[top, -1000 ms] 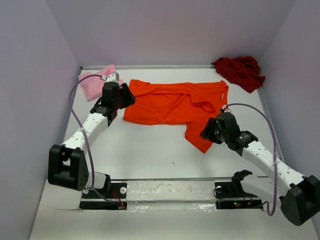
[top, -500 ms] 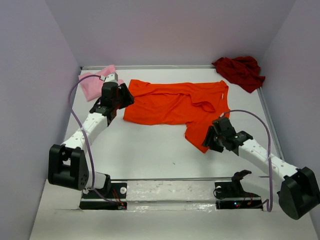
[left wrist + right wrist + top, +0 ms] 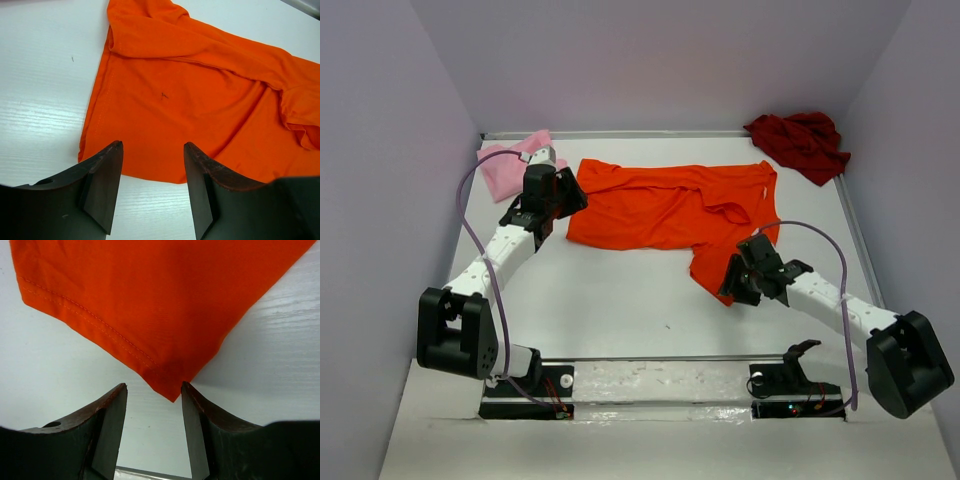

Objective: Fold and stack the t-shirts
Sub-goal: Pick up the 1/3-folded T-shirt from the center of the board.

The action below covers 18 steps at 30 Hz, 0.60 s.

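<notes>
The bright orange t-shirt (image 3: 670,205) lies spread and wrinkled across the middle of the table. My left gripper (image 3: 572,200) is open and empty at the shirt's left edge; in the left wrist view (image 3: 153,150) its jaws frame the shirt's near hem (image 3: 200,100). My right gripper (image 3: 728,290) is open and low at the shirt's near right corner; in the right wrist view (image 3: 152,390) that corner of the shirt (image 3: 150,300) points down between the open jaws. The light pink t-shirt (image 3: 510,165) lies bunched at the back left. The dark red t-shirt (image 3: 800,142) lies crumpled at the back right.
Lilac walls close in the table (image 3: 620,300) at the back and both sides. A metal rail (image 3: 660,372) with the arm bases runs along the near edge. Purple cables (image 3: 470,230) loop beside each arm.
My right gripper has moved down and toward the near edge, lowering to the orange shirt's near corner. The left arm has barely moved.
</notes>
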Each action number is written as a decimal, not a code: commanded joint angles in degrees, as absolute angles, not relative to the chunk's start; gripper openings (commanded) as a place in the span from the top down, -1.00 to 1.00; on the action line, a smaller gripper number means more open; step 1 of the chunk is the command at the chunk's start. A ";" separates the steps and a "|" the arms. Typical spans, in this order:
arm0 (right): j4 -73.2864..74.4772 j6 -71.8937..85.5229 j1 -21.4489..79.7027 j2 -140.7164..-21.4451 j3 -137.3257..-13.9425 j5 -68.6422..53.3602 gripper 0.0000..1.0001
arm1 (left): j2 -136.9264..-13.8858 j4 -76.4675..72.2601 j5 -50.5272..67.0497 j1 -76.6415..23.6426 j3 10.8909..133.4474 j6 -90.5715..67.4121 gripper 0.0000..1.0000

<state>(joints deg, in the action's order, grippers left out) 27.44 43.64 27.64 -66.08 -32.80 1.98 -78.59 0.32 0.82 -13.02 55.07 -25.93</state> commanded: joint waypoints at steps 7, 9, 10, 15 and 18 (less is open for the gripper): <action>20.57 44.91 28.65 -69.35 -29.62 -3.34 -0.03 | -79.28 -0.09 0.62 -11.87 56.43 -25.14 -0.22; 20.57 44.82 28.65 -69.34 -29.36 -2.82 -0.02 | -79.45 -0.09 0.62 -11.78 56.43 -25.22 -0.22; 20.48 44.65 28.65 -69.43 -29.27 -2.81 0.02 | -79.54 -0.09 0.62 -11.69 56.51 -25.22 -0.22; 19.08 44.74 28.65 -69.96 -28.74 -4.22 0.65 | -80.68 -0.17 0.62 -11.51 56.51 -25.14 -0.22; 18.72 44.74 28.65 -69.61 -28.39 -4.66 1.00 | -81.56 -0.09 -1.93 -11.51 55.81 -25.31 -0.22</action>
<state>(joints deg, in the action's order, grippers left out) 20.36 44.84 28.21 -69.49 -29.32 -3.57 -80.73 0.45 -0.01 -11.88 55.09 -25.93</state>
